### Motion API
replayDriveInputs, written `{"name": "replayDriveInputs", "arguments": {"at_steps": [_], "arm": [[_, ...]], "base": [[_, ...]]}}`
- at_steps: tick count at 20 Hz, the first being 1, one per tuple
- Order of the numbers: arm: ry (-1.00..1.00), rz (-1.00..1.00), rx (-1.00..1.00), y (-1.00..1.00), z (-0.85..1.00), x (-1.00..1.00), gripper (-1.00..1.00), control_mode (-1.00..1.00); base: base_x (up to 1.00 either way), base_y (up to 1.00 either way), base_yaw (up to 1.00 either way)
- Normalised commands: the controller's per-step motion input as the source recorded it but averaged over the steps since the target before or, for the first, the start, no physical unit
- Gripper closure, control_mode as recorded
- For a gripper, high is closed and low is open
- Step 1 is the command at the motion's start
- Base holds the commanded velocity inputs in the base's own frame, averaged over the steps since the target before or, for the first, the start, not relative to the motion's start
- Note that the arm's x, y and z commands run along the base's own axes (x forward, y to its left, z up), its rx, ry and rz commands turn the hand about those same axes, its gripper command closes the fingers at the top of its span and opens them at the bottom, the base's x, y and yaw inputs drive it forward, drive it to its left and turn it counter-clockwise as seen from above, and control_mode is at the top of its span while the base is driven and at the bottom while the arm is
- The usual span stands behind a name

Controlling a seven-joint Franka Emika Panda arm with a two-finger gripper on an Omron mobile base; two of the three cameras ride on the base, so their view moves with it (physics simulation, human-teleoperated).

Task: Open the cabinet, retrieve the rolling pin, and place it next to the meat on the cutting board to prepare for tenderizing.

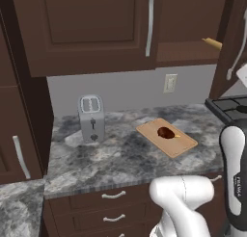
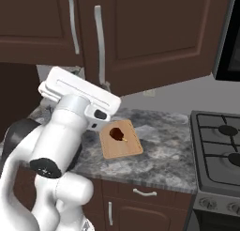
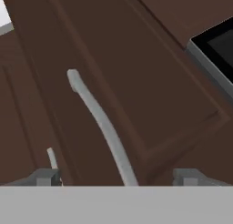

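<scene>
The cabinet door point(image 2: 159, 37) stands swung open, its long silver handle point(image 2: 100, 42) facing me. In the hand view my gripper point(image 3: 117, 177) is open, and the door handle point(image 3: 102, 123) runs down between the two fingertips point(image 3: 45, 176) without touching either. Inside the cabinet point(image 1: 185, 53) one tan end of the rolling pin point(image 1: 212, 43) pokes out over the shelf. On the countertop lies the cutting board point(image 1: 166, 137) with the meat point(image 1: 165, 132) on it. From the right base the cutting board point(image 2: 121, 140) and meat point(image 2: 116, 132) show just beyond my hand.
A silver toaster point(image 1: 91, 118) stands on the counter left of the board. The stove point(image 2: 220, 145) is to the right, with a dark microwave point(image 2: 229, 33) above it. A shut wall cabinet point(image 1: 87, 24) hangs at the left, and drawers point(image 1: 114, 196) sit below the counter.
</scene>
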Motion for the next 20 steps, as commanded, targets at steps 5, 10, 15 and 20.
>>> {"name": "replayDriveInputs", "arguments": {"at_steps": [5, 10, 15, 20], "arm": [[-0.1, -0.01, -0.07, 0.52, -0.03, -1.0, -1.0, -1.0], [-0.02, -0.01, -0.14, 0.77, 0.0, -0.73, -1.0, -1.0], [0.04, -0.08, -0.24, 0.92, -0.07, -0.08, -1.0, -1.0], [0.14, -0.16, -0.27, 0.93, -0.19, 0.69, -1.0, -1.0]], "base": [[0.0, 0.0, 0.0], [0.0, 0.0, 0.0], [0.0, 0.0, 0.0], [0.0, 0.0, 0.0]]}}
